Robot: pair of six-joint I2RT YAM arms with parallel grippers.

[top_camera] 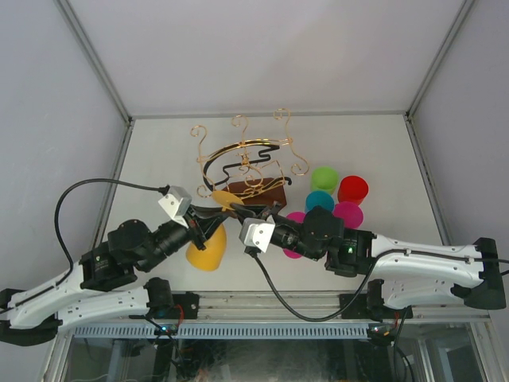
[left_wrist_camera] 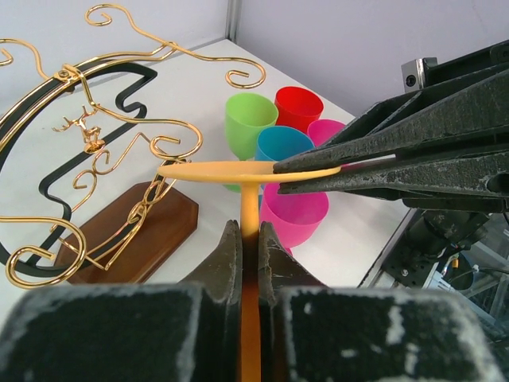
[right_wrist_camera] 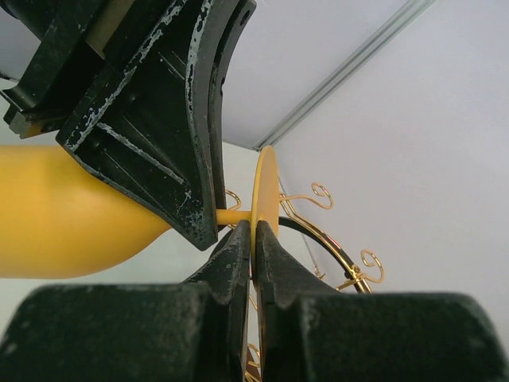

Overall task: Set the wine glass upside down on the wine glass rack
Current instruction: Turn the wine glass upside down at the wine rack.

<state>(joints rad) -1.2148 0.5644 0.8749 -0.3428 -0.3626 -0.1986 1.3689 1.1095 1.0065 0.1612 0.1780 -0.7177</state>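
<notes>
A yellow wine glass hangs on its side above the table, bowl toward the near edge, foot toward the wine glass rack. My left gripper is shut on its thin stem. My right gripper is shut on the rim of the flat foot, coming in from the right. In the top view the two grippers meet just in front of the rack's brown wooden base. The rack's gold scrolls and black band stand upright with nothing on them.
Several plastic glasses stand bunched to the right of the rack: green, red, teal and pink. A pink one sits far below the right gripper's body. Enclosure walls ring the table.
</notes>
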